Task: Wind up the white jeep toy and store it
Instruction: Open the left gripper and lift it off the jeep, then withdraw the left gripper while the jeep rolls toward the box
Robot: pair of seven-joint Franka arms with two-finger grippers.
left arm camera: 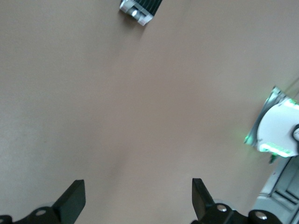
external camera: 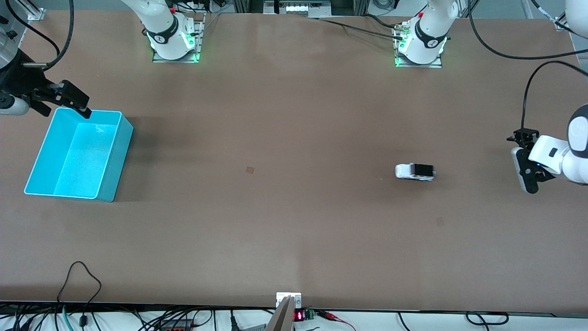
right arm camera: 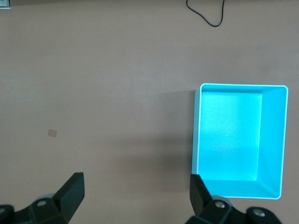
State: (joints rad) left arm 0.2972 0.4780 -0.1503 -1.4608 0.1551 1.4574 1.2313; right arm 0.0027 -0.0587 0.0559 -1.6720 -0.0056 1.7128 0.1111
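The white jeep toy (external camera: pixel 415 172) stands on the table toward the left arm's end; its black roof panel faces up. It also shows at the edge of the left wrist view (left arm camera: pixel 140 9), partly cut off. My left gripper (external camera: pixel 522 161) hangs open and empty over the table's end, apart from the jeep; its fingers (left arm camera: pixel 74 200) stand wide apart. The turquoise bin (external camera: pixel 115 161) sits empty at the right arm's end and also shows in the right wrist view (right arm camera: pixel 201 135). My right gripper (external camera: pixel 76 100) is open and empty above the bin's corner farthest from the front camera.
A small brown mark (external camera: pixel 250 169) lies on the table's middle. The arm bases (external camera: pixel 174 39) (external camera: pixel 420 46) stand along the table's edge farthest from the front camera. Cables (external camera: pixel 78 280) lie at the edge nearest the front camera.
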